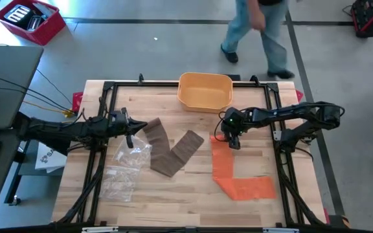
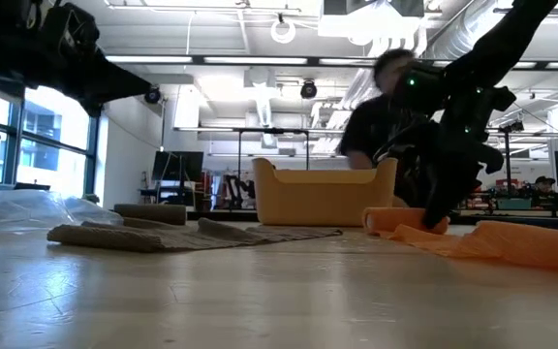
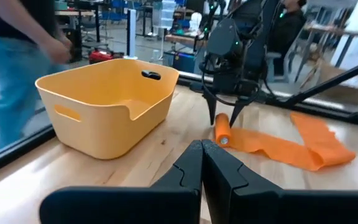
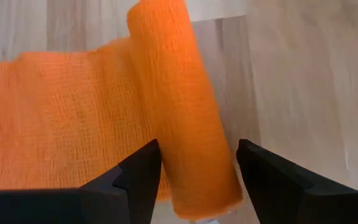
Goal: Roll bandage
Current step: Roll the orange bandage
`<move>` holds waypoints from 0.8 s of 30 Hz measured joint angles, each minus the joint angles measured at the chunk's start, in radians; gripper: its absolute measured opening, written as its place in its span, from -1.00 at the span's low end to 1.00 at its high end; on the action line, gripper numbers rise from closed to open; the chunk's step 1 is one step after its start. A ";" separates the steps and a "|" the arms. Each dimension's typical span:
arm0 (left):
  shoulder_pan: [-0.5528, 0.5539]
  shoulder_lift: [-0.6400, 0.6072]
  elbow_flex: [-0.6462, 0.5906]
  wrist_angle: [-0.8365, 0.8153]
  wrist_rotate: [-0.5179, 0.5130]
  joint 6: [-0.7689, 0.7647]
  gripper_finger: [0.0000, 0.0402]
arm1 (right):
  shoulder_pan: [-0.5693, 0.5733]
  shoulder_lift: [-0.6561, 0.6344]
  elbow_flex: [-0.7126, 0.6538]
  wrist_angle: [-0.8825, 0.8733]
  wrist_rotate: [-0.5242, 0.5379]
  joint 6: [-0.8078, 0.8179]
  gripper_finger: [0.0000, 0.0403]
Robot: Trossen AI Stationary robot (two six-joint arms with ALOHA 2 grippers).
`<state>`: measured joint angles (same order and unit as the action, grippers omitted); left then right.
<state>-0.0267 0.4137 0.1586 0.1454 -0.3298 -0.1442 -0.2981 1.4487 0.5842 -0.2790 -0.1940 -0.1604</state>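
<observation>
Right claw (image 4: 194, 163) points down, fingers straddling the orange bandage (image 4: 179, 93) roll.

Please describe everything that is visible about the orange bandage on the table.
The orange bandage is a strip of loosely woven, gauze-like fabric. One end is rolled into a short cylinder; the rest lies flat and unrolled on the wooden table, bending in an L shape on the table's right side. The roll lies on its side near the yellow bin. The right gripper stands over the roll, with its open jaws on either side; whether they touch it, I cannot tell.
</observation>
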 joint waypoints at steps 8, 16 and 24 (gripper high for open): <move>-0.029 0.214 0.115 0.049 -0.010 0.059 -1.00 | 0.006 -0.004 0.000 0.011 0.014 0.051 -0.60; -0.028 0.402 0.216 0.218 0.002 0.137 -1.00 | 0.070 -0.111 -0.001 0.015 0.137 0.107 -0.86; -0.008 0.565 0.287 0.338 0.034 0.196 -0.95 | 0.188 -0.322 -0.001 0.065 0.316 0.134 -0.83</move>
<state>-0.0342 0.9792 0.4452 0.4832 -0.2955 0.0520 -0.1102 1.1263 0.5835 -0.2139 0.1218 -0.0268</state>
